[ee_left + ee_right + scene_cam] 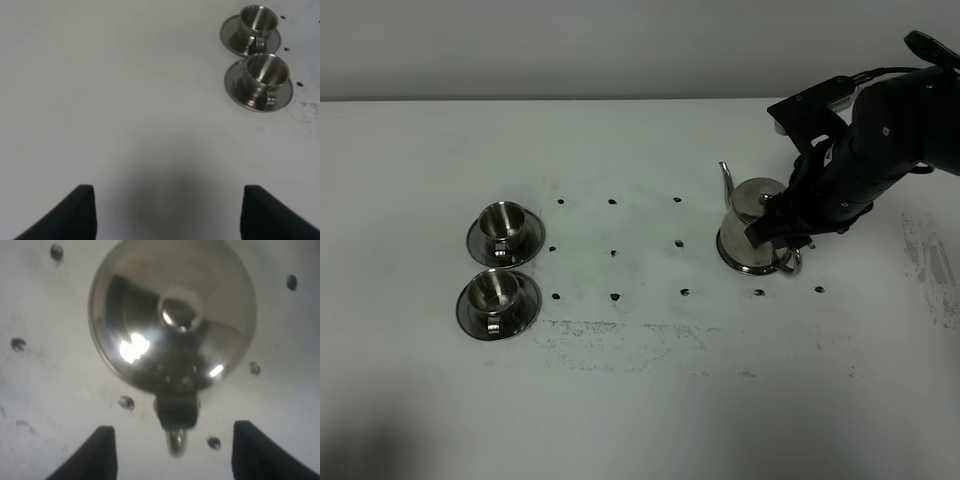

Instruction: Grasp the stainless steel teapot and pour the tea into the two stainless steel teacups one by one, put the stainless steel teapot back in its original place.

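Flanking the blurred handle [175, 412] of the teapot [145, 310], right pincer [175, 455] wide (left pincer [167, 212] wide, cropped)

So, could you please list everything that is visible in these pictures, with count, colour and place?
teapot: one, shiny steel, right side of the table
teacups: two, shiny steel, left side, close together
saucers: two, shiny steel, one under each teacup
black dots: several, black, in rows across the middle
table: one, white, under everything
right gripper: one, black, open, at the teapot's handle
left gripper: one, black, open, over bare table
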Motion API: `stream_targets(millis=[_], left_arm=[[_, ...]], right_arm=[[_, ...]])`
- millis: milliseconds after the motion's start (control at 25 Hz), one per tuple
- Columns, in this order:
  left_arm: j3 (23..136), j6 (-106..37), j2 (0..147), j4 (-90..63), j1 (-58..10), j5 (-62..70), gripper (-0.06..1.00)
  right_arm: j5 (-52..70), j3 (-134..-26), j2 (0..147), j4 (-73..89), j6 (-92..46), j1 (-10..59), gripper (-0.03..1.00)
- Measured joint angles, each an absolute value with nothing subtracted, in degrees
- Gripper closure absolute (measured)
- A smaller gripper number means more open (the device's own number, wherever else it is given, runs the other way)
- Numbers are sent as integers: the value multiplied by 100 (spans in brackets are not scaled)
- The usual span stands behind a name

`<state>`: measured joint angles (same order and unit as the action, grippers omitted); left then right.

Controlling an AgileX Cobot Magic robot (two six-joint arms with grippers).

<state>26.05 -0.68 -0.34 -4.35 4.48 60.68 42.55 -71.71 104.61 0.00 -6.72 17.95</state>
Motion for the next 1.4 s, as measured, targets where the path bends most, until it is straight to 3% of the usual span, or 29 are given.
stream_targets(millis=[1400], left_arm=[[2605, -68, -34, -435, 448, 6068, 36]], right_arm=[[4417, -7649, 11206, 0, -1069, 1702, 47]])
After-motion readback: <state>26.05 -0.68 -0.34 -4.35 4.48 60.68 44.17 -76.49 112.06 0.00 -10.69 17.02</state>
